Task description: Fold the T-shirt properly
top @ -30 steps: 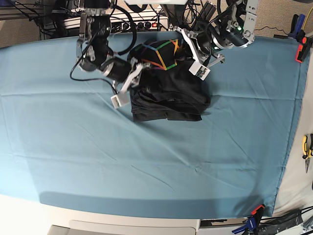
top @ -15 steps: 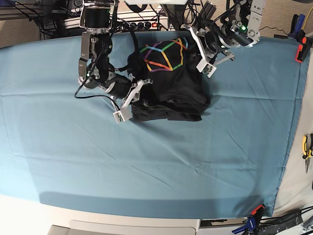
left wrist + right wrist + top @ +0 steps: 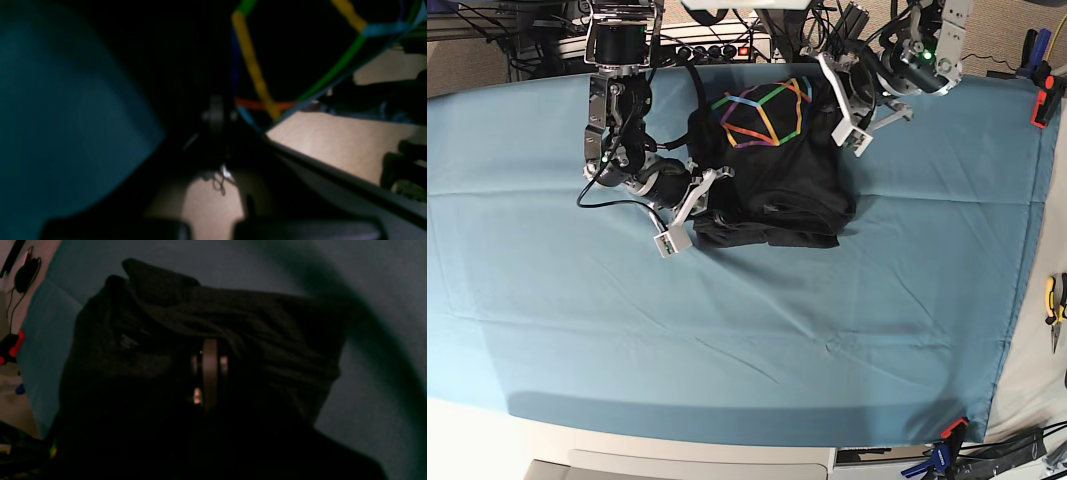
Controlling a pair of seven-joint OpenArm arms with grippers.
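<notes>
The black T-shirt [image 3: 777,190] lies bunched at the far middle of the teal table cloth [image 3: 727,330], its rainbow polygon print [image 3: 762,112] facing up at the far side. My left gripper [image 3: 835,100] is at the shirt's far right edge and looks shut on the fabric. Its wrist view shows the print [image 3: 253,73] very close. My right gripper [image 3: 693,198] is at the shirt's left edge and looks shut on it. Folded black layers [image 3: 233,323] lie below it, and its fingers are hidden in the dark cloth.
Cables and a power strip [image 3: 717,45] run along the table's far edge. Clamps [image 3: 1042,100] hold the cloth at the right edge and the near right corner [image 3: 947,435]. Pliers [image 3: 1055,300] lie off the right side. The cloth stretches wide towards me.
The printed layer has been drawn towards the far edge and spread flatter. The left gripper moved back and right. The right gripper moved down and slightly left along the shirt's side.
</notes>
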